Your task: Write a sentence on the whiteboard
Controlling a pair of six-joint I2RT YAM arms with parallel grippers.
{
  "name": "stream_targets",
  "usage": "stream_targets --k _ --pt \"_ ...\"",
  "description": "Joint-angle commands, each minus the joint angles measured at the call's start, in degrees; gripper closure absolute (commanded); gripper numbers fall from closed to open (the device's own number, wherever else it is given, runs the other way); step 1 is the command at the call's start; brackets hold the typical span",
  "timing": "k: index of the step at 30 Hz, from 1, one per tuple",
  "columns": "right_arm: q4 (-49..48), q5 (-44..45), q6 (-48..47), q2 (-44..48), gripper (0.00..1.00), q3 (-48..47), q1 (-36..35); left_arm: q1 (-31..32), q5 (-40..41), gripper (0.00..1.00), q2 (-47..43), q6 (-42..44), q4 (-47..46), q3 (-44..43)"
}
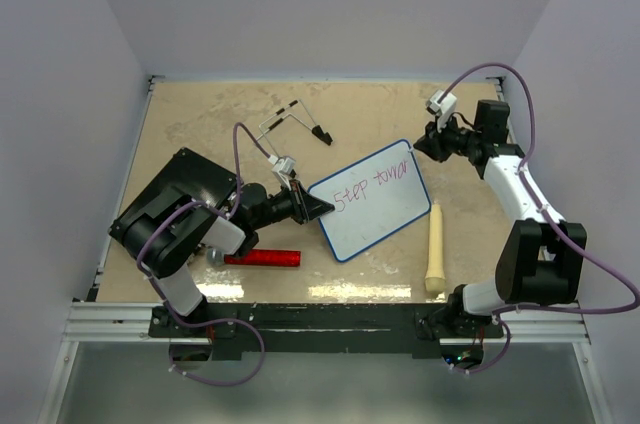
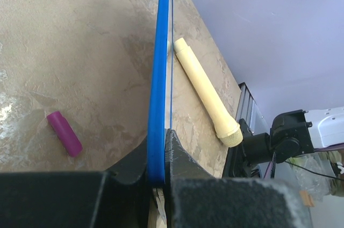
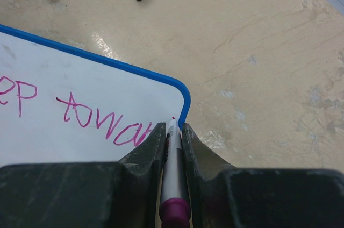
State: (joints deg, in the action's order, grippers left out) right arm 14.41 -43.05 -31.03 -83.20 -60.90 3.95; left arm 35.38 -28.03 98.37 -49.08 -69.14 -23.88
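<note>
Clamping the one whiteboard (image 1: 375, 206) by its left corner, the left tool (image 1: 320, 206) is clenched tight on the blue rim. Board sits skewed in the middle of the worktop (image 1: 200, 124), between the two arms. Right tool (image 3: 173, 128) is grasping one marker (image 3: 173, 179), tip at the board's far right corner, just past the sentence (image 3: 80, 112), which reads "Step towar" in pink, one line. Also lying around: one cream stick (image 1: 435, 249), one red cylinder (image 1: 263, 258), one purple cap (image 2: 64, 133), one black slab (image 1: 200, 172).
</note>
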Motion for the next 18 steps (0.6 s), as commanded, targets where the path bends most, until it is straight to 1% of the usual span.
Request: stream_targets --k 1,11,18 --pt "0.7 0.1 -2.0 -0.5 1.00 -1.7 0.3 0.3 -1.2 1.00 0.2 2.8 -3.7 -0.7" --pt "5.4 0.8 -5.6 0.4 1.00 0.4 0.3 0.3 -1.0 1.00 0.0 2.8 -3.7 -0.7" --pt "7.0 1.9 -7.0 1.1 1.00 1.9 0.4 0.3 -0.9 1.00 0.0 2.8 -3.7 -0.6"
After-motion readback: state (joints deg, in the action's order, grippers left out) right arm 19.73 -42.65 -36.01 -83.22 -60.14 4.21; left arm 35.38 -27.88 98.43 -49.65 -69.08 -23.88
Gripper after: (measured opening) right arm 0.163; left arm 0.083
